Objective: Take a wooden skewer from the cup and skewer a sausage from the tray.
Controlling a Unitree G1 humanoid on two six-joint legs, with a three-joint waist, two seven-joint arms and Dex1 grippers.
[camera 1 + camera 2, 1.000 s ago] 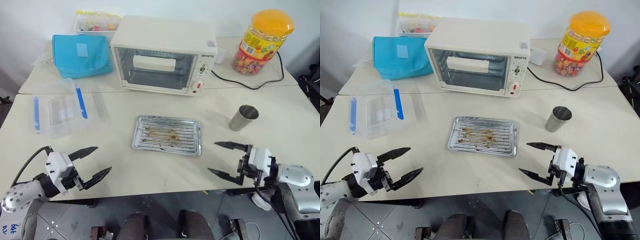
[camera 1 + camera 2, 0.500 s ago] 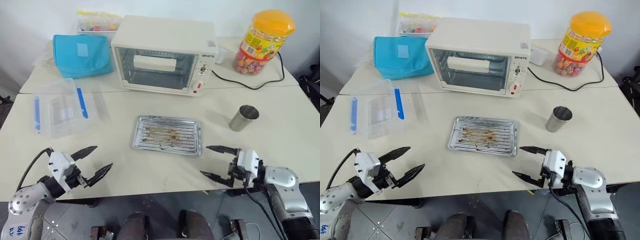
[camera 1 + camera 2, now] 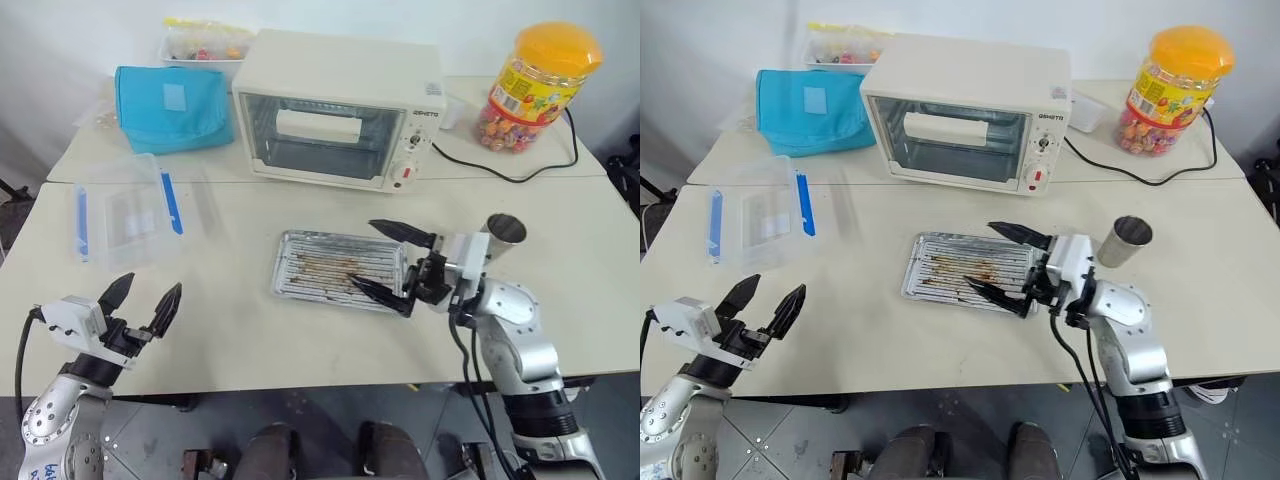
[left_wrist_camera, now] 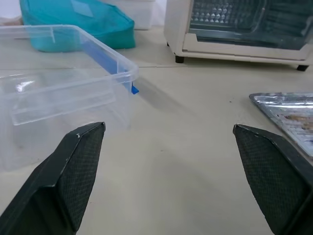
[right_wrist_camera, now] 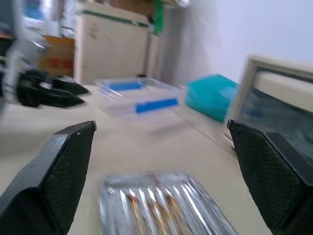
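Here: cream table [image 3: 240, 330] | white wall [image 3: 60, 40] | oven [image 3: 340, 105] at back

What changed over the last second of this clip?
The right gripper swung from the near table edge up and leftward; it now hovers open at the tray's right end, beside the cup. The left gripper turned to point away from the robot, open as before. Nothing was grasped. The tray, cup, oven and box stayed put.

Cream table [image 3: 230, 330] holds tray [image 3: 330, 268], cup [image 3: 503, 232], oven [image 3: 340, 110], clear box [image 3: 125, 212], candy jar [image 3: 535, 72].
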